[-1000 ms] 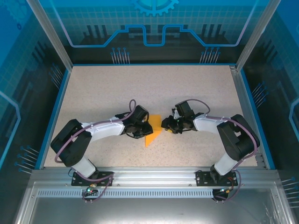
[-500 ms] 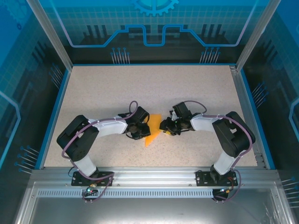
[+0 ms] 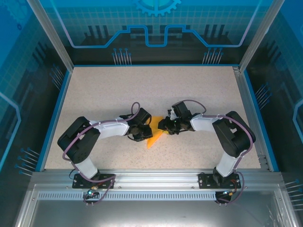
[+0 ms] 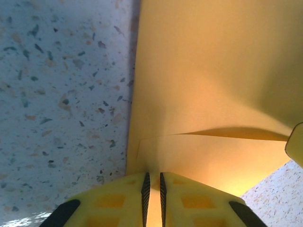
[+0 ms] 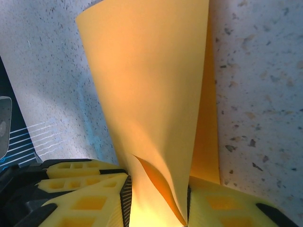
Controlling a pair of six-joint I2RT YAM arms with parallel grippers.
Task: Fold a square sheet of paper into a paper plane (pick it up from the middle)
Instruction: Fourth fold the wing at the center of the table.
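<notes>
Both arms of the bench rig I run from afar: my left arm [image 3: 111, 127] and right arm [image 3: 203, 124] wear white link shells between bulky black joint housings, on black bases [image 3: 93, 178]. A grey-purple cable [image 3: 191, 100] loops along each. On my wrist cameras the jaws are pale yellow plastic with moulded square recesses, faced with black ribbed pads [image 4: 146, 189].

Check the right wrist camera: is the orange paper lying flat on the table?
No, the orange paper curls up off the table in a loose flap that runs into the right pincer.
</notes>
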